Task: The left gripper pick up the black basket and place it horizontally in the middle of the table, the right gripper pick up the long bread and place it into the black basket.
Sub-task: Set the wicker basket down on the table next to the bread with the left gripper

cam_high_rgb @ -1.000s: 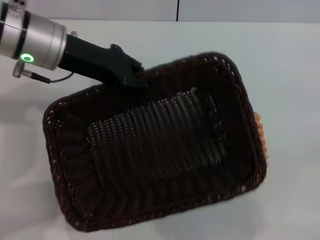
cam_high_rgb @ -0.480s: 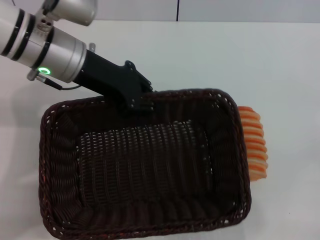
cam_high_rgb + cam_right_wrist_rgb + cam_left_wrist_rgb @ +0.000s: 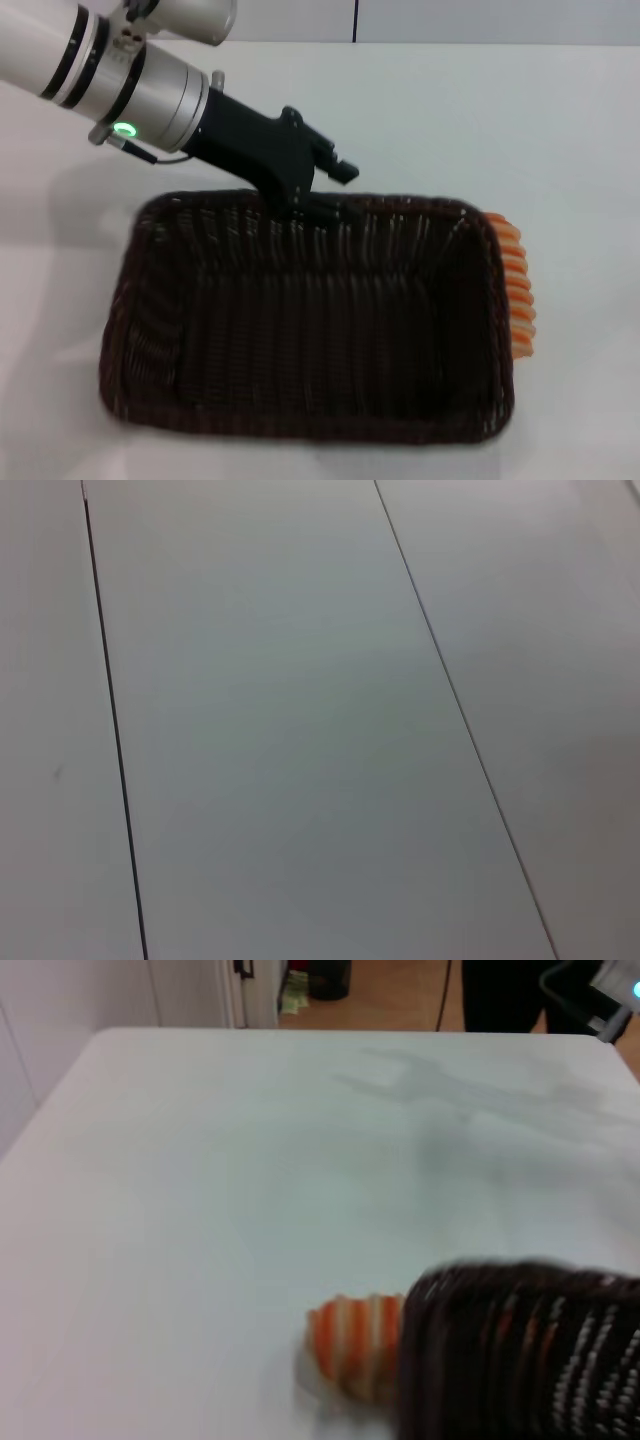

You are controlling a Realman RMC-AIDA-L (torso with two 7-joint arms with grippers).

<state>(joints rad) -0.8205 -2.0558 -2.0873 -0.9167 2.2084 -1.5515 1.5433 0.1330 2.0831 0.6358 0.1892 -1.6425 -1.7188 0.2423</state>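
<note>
The desk [image 3: 560, 120] is white and carries the two task items. The black basket [image 3: 310, 320] sits near the middle of it with its long side running across the head view, so the first step looks close to finished; whether its base rests fully on the desk cannot be told. The left gripper [image 3: 312, 205] is opening at the basket's far rim, so letting go is already under way. The basket is empty: only dark weave shows inside. The long bread [image 3: 515, 290] lies on the desk just outside the basket's right end, touching or almost touching the rim; the left wrist view shows its striped end [image 3: 352, 1345] peeking out beside the weave. The right gripper is not in view, so picking up the bread and dropping it in remains.
</note>
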